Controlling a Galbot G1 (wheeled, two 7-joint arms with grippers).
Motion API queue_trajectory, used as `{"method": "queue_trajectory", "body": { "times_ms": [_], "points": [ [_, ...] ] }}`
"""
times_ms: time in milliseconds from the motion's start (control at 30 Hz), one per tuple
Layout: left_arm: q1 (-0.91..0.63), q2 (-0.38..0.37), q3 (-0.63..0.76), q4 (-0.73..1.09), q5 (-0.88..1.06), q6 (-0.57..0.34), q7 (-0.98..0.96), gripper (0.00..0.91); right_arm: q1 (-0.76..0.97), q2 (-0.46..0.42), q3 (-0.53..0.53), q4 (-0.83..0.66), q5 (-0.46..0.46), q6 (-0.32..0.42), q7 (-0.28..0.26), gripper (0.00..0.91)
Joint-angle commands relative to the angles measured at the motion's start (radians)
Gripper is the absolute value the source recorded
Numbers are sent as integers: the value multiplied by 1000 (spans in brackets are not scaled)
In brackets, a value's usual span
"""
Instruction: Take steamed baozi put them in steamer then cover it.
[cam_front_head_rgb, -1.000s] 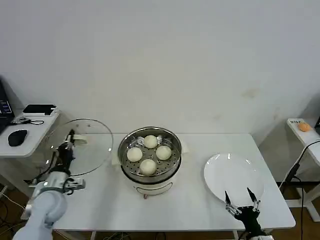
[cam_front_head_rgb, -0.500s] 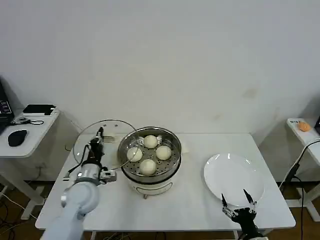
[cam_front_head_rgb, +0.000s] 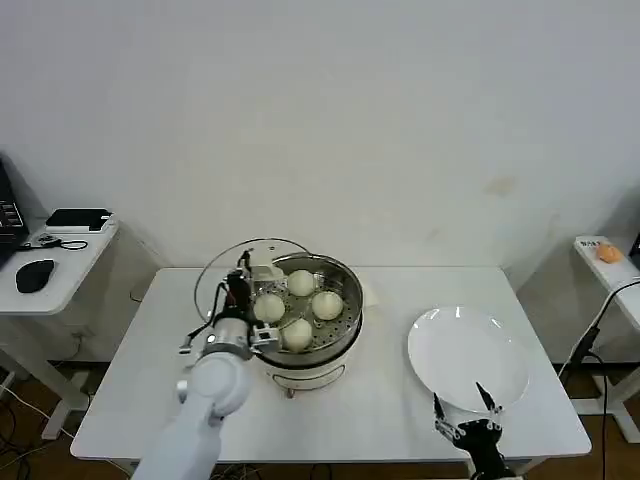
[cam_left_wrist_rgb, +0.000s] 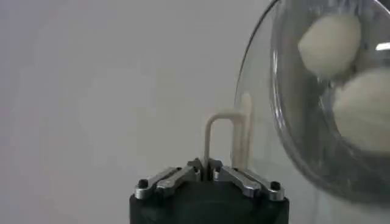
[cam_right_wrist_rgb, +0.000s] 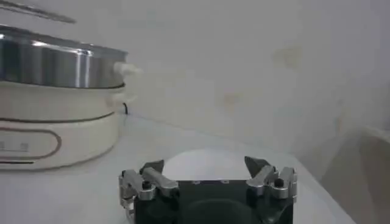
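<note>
- Since the earlier frame the left gripper (cam_front_head_rgb: 243, 283) has carried the round clear glass lid (cam_front_head_rgb: 232, 287) rightward across the white surface (cam_front_head_rgb: 380, 400); the lid now overlaps the left rim of the steamer instead of hanging over the surface's left end.
- The left gripper's fingers (cam_left_wrist_rgb: 186, 176) are clamped together on the lid's cream loop handle (cam_left_wrist_rgb: 226, 139), which rises straight out from between the fingertips, with the glass disc just beyond it.
- The round shiny stainless-steel steamer (cam_front_head_rgb: 335, 330) on its white base stands at the middle of the surface.
- Four small, smooth, cream-white steamed baozi (cam_front_head_rgb: 300, 308) lie on its perforated floor, just to the right of the left fingers; through the tilted glass the left wrist view shows two of them (cam_left_wrist_rgb: 350, 79).
- The right gripper (cam_front_head_rgb: 467, 420) waits low at the near edge, by the flat round white plate (cam_front_head_rgb: 470, 350), its fingers (cam_right_wrist_rgb: 265, 169) spread apart and holding nothing, well away from the steamer.
</note>
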Motion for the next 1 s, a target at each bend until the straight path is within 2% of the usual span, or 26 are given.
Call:
{"method": "queue_trajectory", "body": {
  "times_ms": [33,333,567,667,1000],
  "points": [
    [-18,-86,73,26,56,16,32,0,-2,2,-7,-3,-21,1,-1,907],
    [-23,-120,92,62,84,6,36,0,-5,3,-11,-7,-24,4,0,907],
    [-17,-127,103,67,110,-3,36,0,-2,3,-15,-15,-21,5,-1,907],
    [-15,-126,103,70,115,-7,36,0,-3,-1,-25,-13,11,-9,-2,907],
    [-1,-134,111,75,130,-13,33,0,1,2,-32,-20,0,-6,-2,907]
  ]
}}
